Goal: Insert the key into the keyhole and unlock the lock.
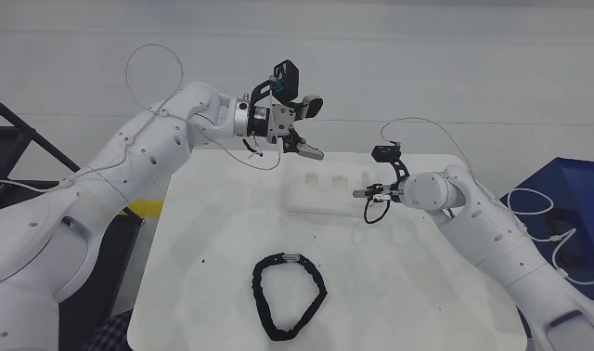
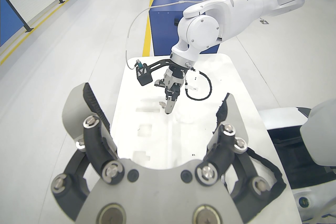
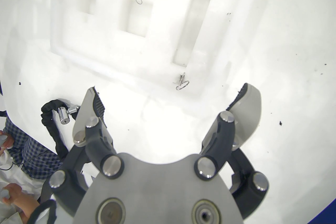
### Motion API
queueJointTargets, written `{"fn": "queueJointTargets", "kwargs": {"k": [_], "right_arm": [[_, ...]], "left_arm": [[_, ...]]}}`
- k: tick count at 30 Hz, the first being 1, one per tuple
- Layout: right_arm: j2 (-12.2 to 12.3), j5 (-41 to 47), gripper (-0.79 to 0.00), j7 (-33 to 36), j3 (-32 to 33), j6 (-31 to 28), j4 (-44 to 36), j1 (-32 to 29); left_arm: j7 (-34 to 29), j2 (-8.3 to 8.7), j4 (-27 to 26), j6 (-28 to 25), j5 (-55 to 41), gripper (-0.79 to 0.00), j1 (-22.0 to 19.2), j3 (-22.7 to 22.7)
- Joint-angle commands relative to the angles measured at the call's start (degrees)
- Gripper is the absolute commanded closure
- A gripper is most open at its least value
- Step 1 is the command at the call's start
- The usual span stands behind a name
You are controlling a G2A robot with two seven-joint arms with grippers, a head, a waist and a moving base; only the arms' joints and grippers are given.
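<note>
- Lock (image 1: 289, 295), a black-sleeved chain loop, lies shut at the lower centre of the top view. Its silver cylinder (image 3: 63, 116) sits at the left of the right wrist view, with its keyhole bare.
- Key (image 3: 182, 82) rests on the foam tray (image 1: 311, 201) rim, at the centre of the right wrist view.
- Your right gripper (image 3: 168, 93) hovers near the key, fingers spread and empty.
- Your left gripper (image 1: 314, 128), at the upper centre of the top view, is likewise spread and empty.
- By my judgement nothing is done yet: you have grasping, inserting and turning left.
</note>
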Motion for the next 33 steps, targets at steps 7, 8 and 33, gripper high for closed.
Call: {"fn": "queueJointTargets", "kwargs": {"k": [7, 8, 33], "right_arm": [[-0.1, -1.0, -0.785, -1.0, 0.1, 0.8, -0.4, -0.6], [-0.1, -1.8, -0.785, -0.5, -0.1, 2.1, -0.6, -0.5], [-7.2, -3.8, -0.523, 5.3, -7.2, 11.1, 8.3, 5.7]], "left_arm": [[0.0, 0.00, 0.0, 0.0, 0.0, -0.785, 0.0, 0.0], [0.0, 0.00, 0.0, 0.0, 0.0, -0.785, 0.0, 0.0], [0.0, 0.00, 0.0, 0.0, 0.0, -0.785, 0.0, 0.0]]}}
